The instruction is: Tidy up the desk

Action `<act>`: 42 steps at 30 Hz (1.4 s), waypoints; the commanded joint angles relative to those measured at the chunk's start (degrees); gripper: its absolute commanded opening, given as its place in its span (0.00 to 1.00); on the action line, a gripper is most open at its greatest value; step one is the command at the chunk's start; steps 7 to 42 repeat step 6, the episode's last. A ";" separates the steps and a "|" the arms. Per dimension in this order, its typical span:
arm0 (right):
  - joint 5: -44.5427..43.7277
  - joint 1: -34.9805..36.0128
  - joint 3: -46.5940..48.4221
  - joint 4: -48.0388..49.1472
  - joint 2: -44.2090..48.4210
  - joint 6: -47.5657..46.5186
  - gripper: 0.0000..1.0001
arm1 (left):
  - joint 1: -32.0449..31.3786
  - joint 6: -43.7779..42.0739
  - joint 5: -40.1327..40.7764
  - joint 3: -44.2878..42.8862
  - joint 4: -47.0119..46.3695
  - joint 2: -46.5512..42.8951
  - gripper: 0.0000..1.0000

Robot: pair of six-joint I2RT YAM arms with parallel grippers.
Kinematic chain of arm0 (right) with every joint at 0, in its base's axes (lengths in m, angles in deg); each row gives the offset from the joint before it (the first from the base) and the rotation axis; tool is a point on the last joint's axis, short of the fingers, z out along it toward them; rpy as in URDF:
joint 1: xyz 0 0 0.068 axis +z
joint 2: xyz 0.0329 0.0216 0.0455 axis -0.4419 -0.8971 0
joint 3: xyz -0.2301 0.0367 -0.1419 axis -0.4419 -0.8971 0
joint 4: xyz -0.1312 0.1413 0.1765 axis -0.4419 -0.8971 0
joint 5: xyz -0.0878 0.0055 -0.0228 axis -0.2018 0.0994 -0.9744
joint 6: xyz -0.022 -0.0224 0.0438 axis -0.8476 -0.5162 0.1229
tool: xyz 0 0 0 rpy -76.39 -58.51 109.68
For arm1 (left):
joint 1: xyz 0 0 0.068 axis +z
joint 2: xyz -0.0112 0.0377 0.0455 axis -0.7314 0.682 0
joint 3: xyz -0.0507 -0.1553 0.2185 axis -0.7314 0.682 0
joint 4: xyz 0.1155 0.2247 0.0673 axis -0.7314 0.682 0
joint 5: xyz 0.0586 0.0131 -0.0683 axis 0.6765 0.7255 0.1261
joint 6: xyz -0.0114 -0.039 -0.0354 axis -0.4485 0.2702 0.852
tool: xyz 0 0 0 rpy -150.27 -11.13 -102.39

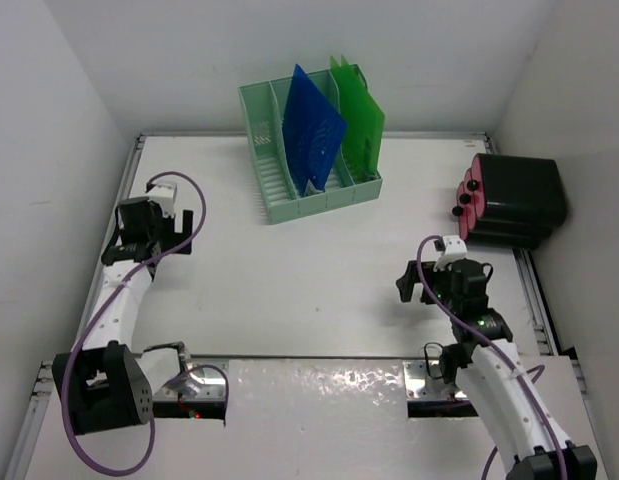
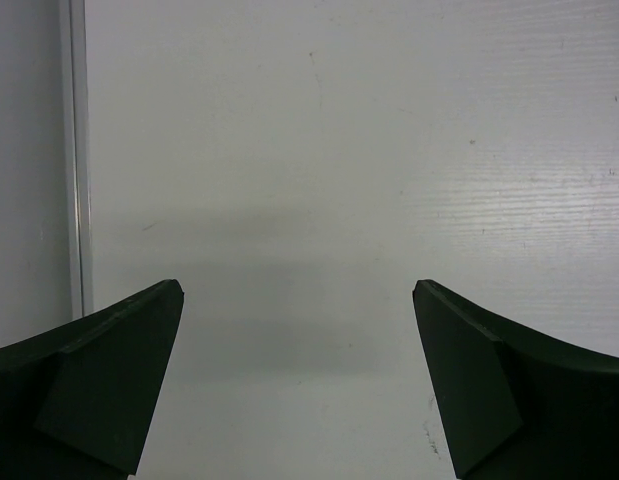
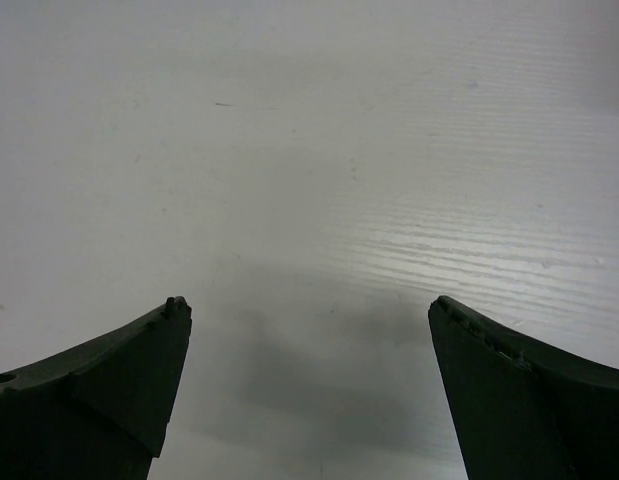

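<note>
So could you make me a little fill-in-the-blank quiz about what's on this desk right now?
1. The mint-green rack holds a blue folder and another folder coloured ___.
2. The black case lies near the ___ edge of the desk.
3. Both arms' jaws stand ___, holding nothing.
Missing words: green; right; open.
</note>
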 commanded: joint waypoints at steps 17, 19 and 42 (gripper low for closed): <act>8.11 0.16 -3.28 8.05 4.57 -0.80 0.99 | -0.17 0.51 -1.18 -0.10 -1.60 0.33 0.99; 8.11 0.16 -3.28 8.05 4.57 -0.80 0.99 | -0.17 0.51 -1.18 -0.10 -1.60 0.33 0.99; 8.11 0.16 -3.28 8.05 4.57 -0.80 0.99 | -0.17 0.51 -1.18 -0.10 -1.60 0.33 0.99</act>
